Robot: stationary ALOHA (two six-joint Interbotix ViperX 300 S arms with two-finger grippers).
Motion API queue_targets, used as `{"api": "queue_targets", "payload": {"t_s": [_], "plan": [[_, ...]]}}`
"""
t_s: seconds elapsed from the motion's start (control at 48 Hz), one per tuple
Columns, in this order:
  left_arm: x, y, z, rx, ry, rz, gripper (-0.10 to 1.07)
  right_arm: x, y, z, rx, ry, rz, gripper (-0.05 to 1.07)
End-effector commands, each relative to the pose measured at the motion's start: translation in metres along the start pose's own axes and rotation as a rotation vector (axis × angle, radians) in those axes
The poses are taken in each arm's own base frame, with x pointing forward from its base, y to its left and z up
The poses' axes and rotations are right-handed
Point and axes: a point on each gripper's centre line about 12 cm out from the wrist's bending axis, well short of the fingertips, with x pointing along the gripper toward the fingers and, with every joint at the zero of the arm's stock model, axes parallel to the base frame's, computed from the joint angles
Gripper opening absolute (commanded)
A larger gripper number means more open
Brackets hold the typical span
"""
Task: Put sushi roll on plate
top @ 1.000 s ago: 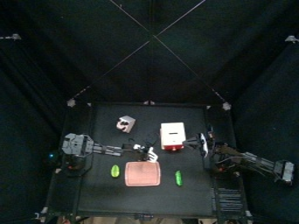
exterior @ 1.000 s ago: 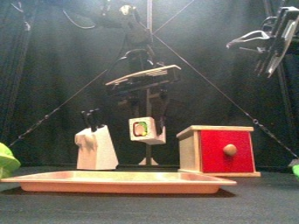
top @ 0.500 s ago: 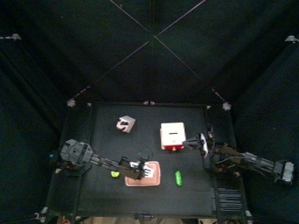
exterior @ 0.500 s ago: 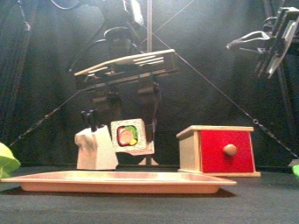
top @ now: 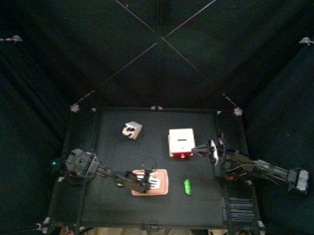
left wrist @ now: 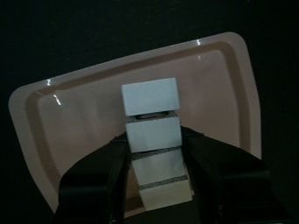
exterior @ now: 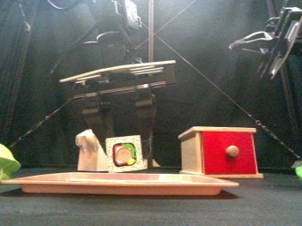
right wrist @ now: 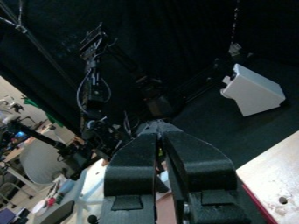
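Observation:
The sushi roll [exterior: 125,154], a small white block with a green and orange centre, hangs just above the salmon-pink plate [exterior: 177,184]. My left gripper [exterior: 123,141] is shut on it from above. In the left wrist view the roll [left wrist: 152,122] sits between the two jaws of the left gripper [left wrist: 152,156], with the plate [left wrist: 70,114] spread out beneath it. From the top, the left gripper [top: 145,179] covers most of the plate [top: 164,191]. My right gripper [top: 221,151] rests beside the box at the right, raised, with its jaws [right wrist: 163,166] together and nothing in them.
A white box with a red edge [exterior: 220,150] stands right of the plate. A whitish-pink chunk [exterior: 90,150] sits behind the plate at the left. Green pieces lie at the left [exterior: 6,161] and right [top: 186,187] of the plate.
My left gripper has carried the sushi roll forward over the plate and lowered it until it hangs just above the plate's surface. The right arm has not moved.

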Motion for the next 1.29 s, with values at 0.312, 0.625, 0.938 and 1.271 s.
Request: {"api": "queue_targets", "payload": {"t_s": [0.312, 0.625, 0.938, 1.271], "plan": [[-0.009, -0.004, -0.002, 0.005, 0.001, -0.033, 0.8, 0.002, 0.002, 0.002, 0.002, -0.004, 0.008, 0.47], [-0.011, -0.005, -0.002, 0.005, 0.003, -0.039, 0.91, 0.002, 0.002, 0.002, 0.001, -0.002, 0.009, 0.47], [-0.013, -0.009, -0.009, 0.007, 0.029, -0.07, 0.91, 0.002, 0.002, 0.002, 0.002, -0.004, 0.01, 0.47], [-0.016, -0.012, -0.015, -0.007, 0.069, -0.101, 0.91, 0.002, 0.002, 0.002, 0.002, -0.004, 0.01, 0.47]]}}
